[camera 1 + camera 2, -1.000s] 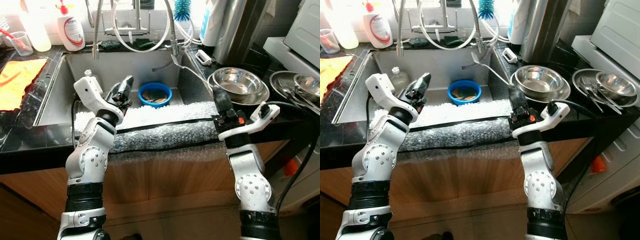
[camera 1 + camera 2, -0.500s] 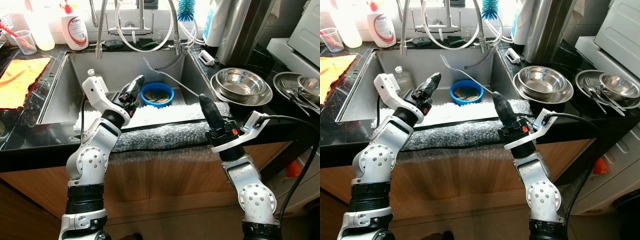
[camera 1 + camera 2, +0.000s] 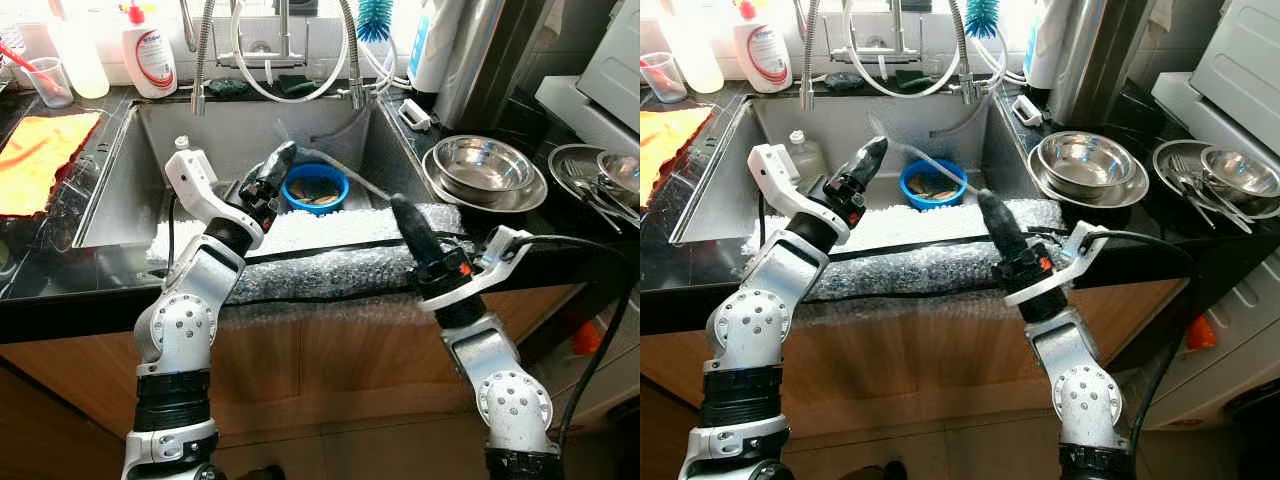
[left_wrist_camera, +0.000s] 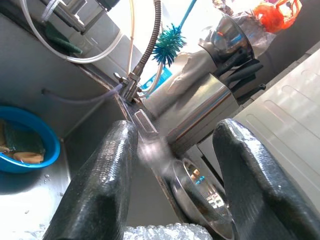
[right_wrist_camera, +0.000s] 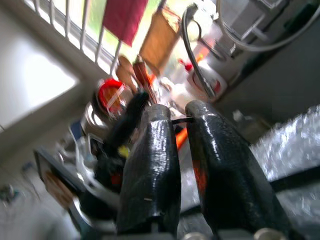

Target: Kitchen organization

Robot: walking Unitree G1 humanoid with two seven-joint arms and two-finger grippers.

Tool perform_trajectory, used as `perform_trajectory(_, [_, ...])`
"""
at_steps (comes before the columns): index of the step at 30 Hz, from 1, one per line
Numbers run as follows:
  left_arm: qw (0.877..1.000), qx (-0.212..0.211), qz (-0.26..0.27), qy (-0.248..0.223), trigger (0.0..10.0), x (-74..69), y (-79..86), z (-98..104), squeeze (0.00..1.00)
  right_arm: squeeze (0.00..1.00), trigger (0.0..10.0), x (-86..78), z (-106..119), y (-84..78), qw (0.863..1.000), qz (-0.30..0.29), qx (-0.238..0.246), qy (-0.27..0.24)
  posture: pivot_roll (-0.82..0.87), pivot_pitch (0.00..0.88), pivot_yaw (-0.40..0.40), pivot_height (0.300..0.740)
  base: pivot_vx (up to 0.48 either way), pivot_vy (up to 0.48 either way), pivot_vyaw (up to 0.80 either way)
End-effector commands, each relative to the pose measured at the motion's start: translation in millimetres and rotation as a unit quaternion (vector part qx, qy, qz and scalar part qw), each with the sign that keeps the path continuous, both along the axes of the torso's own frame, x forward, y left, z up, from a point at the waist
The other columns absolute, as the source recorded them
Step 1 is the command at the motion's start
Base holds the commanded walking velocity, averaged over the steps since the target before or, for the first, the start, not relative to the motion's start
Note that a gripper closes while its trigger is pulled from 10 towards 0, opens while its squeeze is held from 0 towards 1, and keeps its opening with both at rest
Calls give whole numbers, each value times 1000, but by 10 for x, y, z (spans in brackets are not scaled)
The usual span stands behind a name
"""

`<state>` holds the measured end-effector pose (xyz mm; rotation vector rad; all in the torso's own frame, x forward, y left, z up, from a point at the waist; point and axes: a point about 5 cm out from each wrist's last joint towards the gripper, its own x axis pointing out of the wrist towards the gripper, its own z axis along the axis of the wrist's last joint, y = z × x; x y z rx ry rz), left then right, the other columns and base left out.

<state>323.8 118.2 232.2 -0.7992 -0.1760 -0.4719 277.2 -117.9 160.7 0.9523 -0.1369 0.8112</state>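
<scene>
A blue bowl (image 3: 315, 188) holding brownish scraps sits in the steel sink (image 3: 130, 190), behind a sheet of bubble wrap (image 3: 330, 262) that hangs over the sink's front edge. My left gripper (image 3: 283, 155) hovers just left of the bowl, over the sink. In the left wrist view its fingers (image 4: 107, 165) stand wide apart with nothing between them, and the bowl (image 4: 25, 145) lies off to one side. My right gripper (image 3: 398, 203) points up and back above the bubble wrap, to the right of the bowl. Its fingertips (image 5: 160, 125) are pressed close together, holding a thin rod.
Stacked steel bowls (image 3: 487, 165) stand on the black counter at right, with a plate of cutlery (image 3: 600, 178) beyond. A soap bottle (image 3: 148, 55), a cup (image 3: 45, 85) and an orange cloth (image 3: 35, 150) are at left. Faucet hoses (image 3: 275, 60) and a blue brush (image 3: 372, 18) hang behind the sink. A small bottle (image 3: 803, 152) stands inside it.
My right arm has swung left from beside the steel bowls to over the bubble wrap. The left gripper has risen and moved closer to the blue bowl. The camera also shifted.
</scene>
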Motion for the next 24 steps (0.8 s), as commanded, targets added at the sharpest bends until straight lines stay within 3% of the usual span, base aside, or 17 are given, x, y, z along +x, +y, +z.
perform_trajectory(1, [1000,-4,8,-14,10000,-22,13,68,0,0,10000,-40,25,58,999,17,-32,-19,-12,53,-34,740,0,0,0])
perform_trajectory(17, [1000,16,19,11,10000,6,12,2,0,0,10000,-92,113,46,998,34,-11,-51,-13,53,-33,740,0,0,0])
perform_trajectory(18, [1000,14,22,12,7725,9,20,2,0,0,10000,-98,117,45,998,36,-9,-52,-11,55,-33,740,0,0,0])
perform_trajectory(20, [1000,14,23,12,7725,12,25,4,0,0,10000,-103,120,46,998,38,-9,-53,-11,55,-33,740,0,0,0])
perform_trajectory(21, [1000,13,25,12,1882,15,32,7,0,0,10000,-106,120,46,998,39,-8,-54,-12,54,-33,740,0,0,0])
perform_trajectory(23, [999,11,30,13,0,22,44,10,0,0,10000,-117,117,50,998,44,-7,-55,-12,54,-33,740,0,0,0])
perform_trajectory(24, [999,11,30,13,0,22,44,10,0,0,10000,-117,117,50,998,44,-7,-55,-12,54,-33,740,0,0,0])
